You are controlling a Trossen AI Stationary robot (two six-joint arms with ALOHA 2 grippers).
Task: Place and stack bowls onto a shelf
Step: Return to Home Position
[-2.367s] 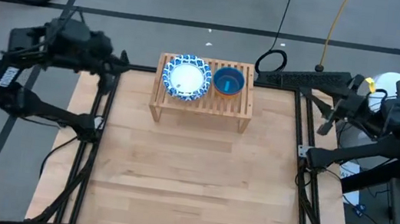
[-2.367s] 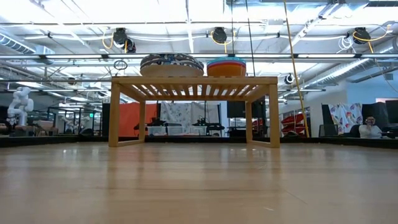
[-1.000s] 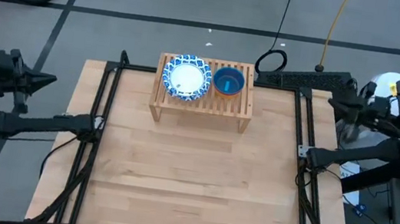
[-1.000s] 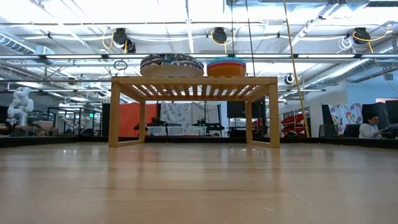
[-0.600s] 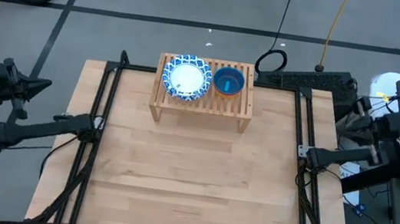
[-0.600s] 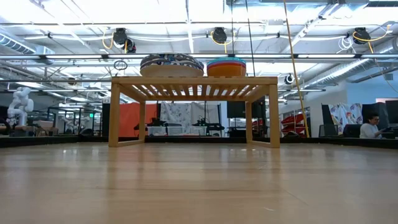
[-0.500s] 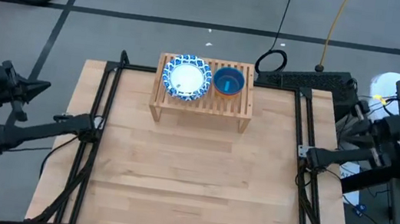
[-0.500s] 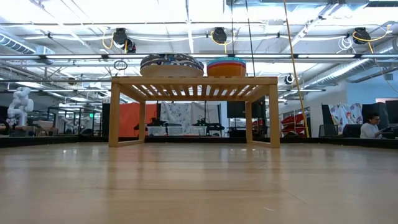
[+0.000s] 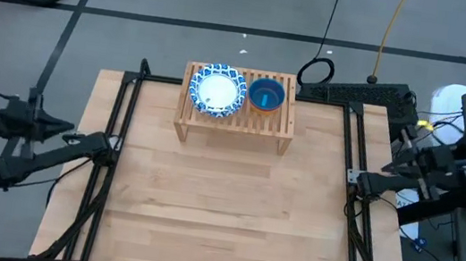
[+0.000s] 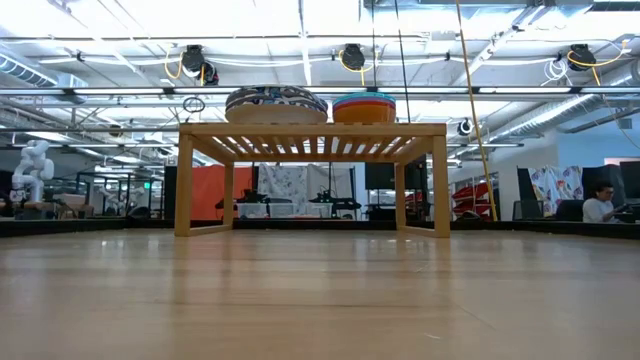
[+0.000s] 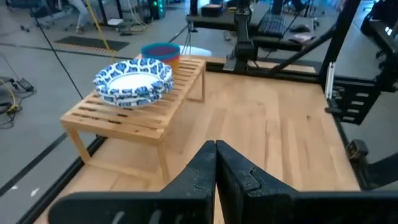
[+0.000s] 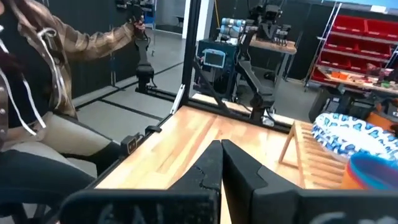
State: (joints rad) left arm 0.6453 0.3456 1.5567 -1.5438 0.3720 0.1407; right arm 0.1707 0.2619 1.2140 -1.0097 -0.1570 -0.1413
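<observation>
The shelf (image 9: 235, 117) is set near the back edge of the table (image 9: 221, 219). Two stacks are carried on its slatted top: the blue-patterned bowls (image 9: 217, 90) on the left part and, just beside them, the plain bowls (image 9: 266, 95), topped by a teal one. The left gripper (image 11: 216, 147) is seen off the table's left edge and the right gripper (image 12: 221, 145) off its right edge. Each gripper's fingers are pressed together with nothing between them.

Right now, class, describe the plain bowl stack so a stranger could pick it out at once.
Find the wooden table, then the low slatted shelf at its far edge. Two stacks sit on it; the plain stack is the smaller, teal on top over orange, beside the wide blue-patterned stack.
</observation>
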